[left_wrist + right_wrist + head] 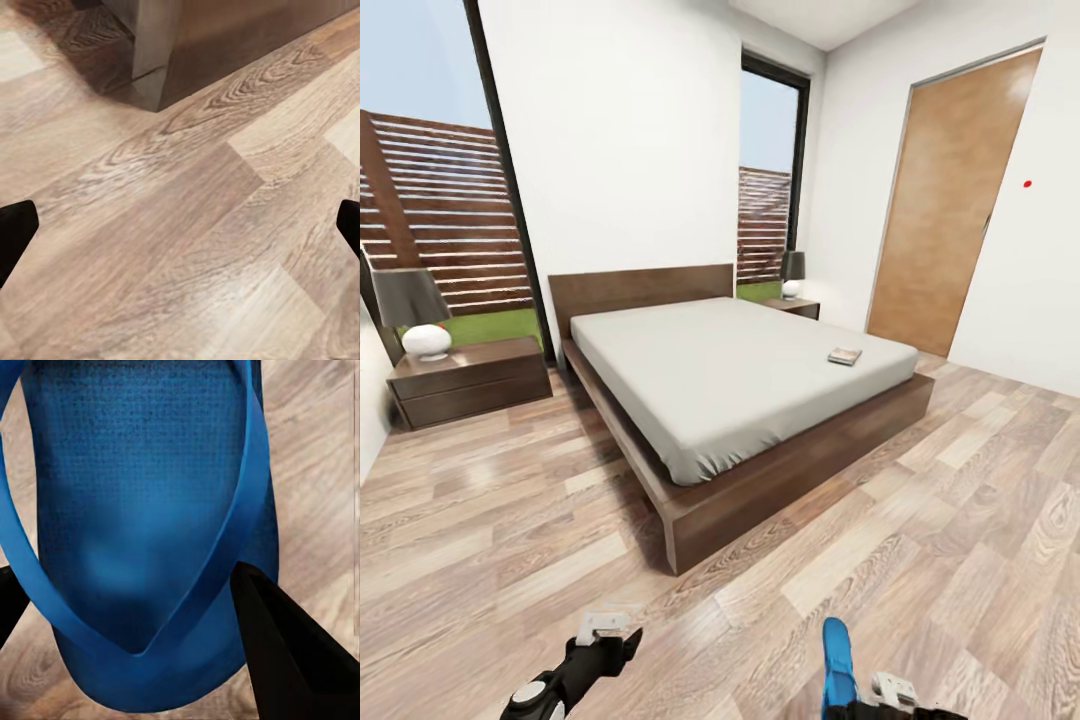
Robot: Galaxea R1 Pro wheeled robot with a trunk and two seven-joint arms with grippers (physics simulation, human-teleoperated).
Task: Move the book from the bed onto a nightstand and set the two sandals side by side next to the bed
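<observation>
Wood-plank floor (pixel 980 520) all around bed (pixel 740 380). Right claw (pixel 127 607) pinching blue sandal (pixel 838 660); left claw (pixel 605 630) spread, empty. Book (pixel 845 356) waiting on mattress. Set sandal flat beside bed frame, leave room for its twin.

Bright, even daylight enters through the tall dark-framed windows (pixel 445 180). The pale wood-plank floor (pixel 920 560) carries soft glare, straight lines bow at the edges, and wrist views look slightly blurred.

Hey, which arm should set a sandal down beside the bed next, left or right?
Right, probably. Its pincer already holds a blue sandal, seen low in the head view above the floor near the bed. The left pincer is open and empty over bare planks.
</observation>
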